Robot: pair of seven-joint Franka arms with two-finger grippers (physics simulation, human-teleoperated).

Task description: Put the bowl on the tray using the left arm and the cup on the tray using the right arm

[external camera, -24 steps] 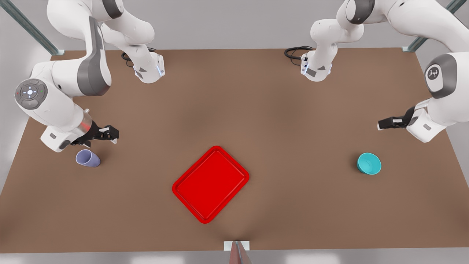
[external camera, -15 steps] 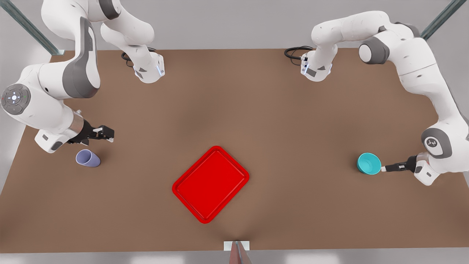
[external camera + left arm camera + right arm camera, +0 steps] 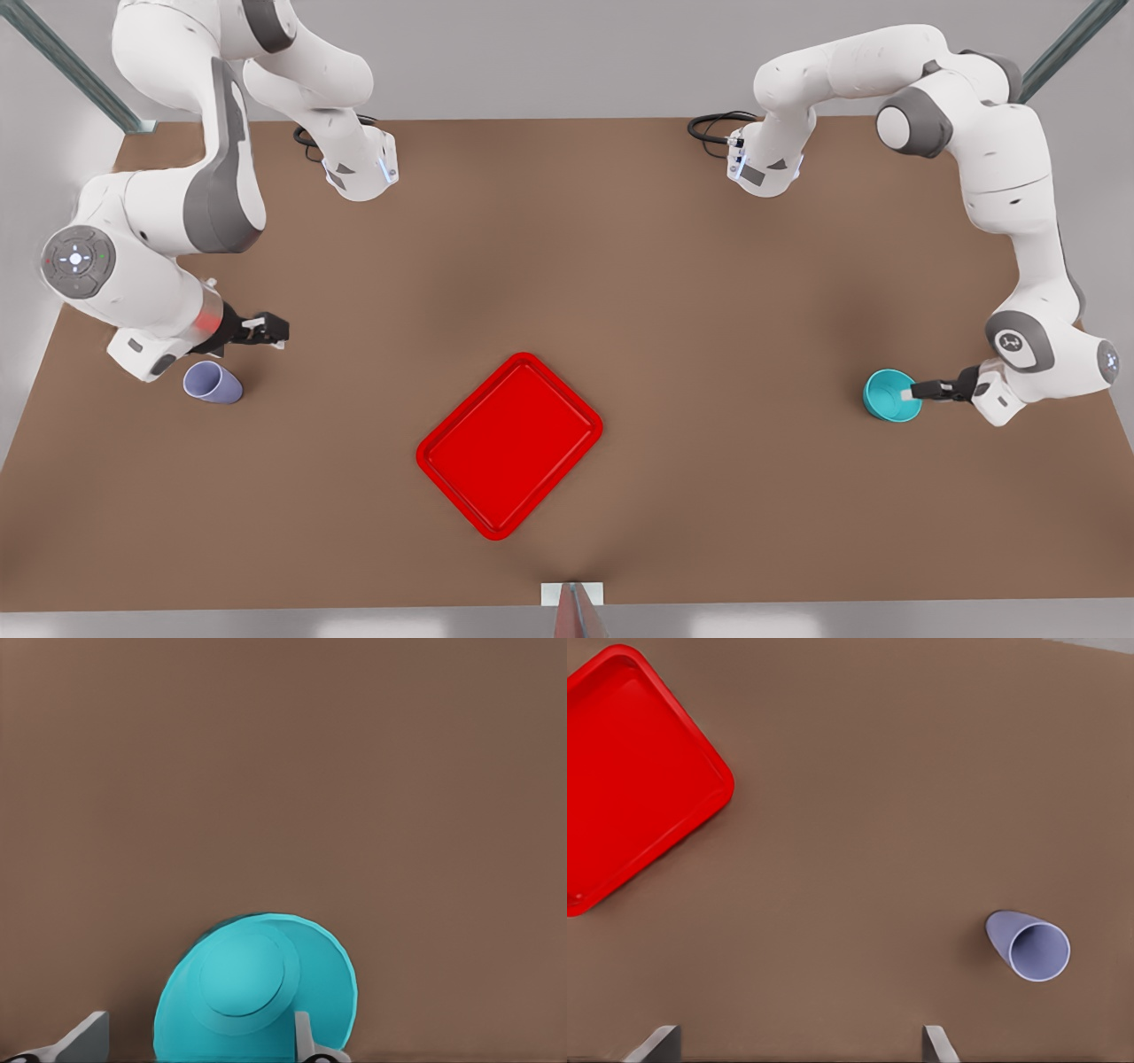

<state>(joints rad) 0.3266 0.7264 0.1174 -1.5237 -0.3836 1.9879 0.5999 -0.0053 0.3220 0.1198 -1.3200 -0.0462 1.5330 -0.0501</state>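
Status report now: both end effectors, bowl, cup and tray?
Left end effector open, fingers straddling the bowl rim. Right end effector open, beside the cup, apart. Tray bare, path unobstructed.

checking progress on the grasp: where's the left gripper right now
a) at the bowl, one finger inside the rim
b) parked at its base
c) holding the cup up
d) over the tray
a: the left gripper is at the bowl, and the left wrist view shows one finger inside the rim and the other outside, jaws open.
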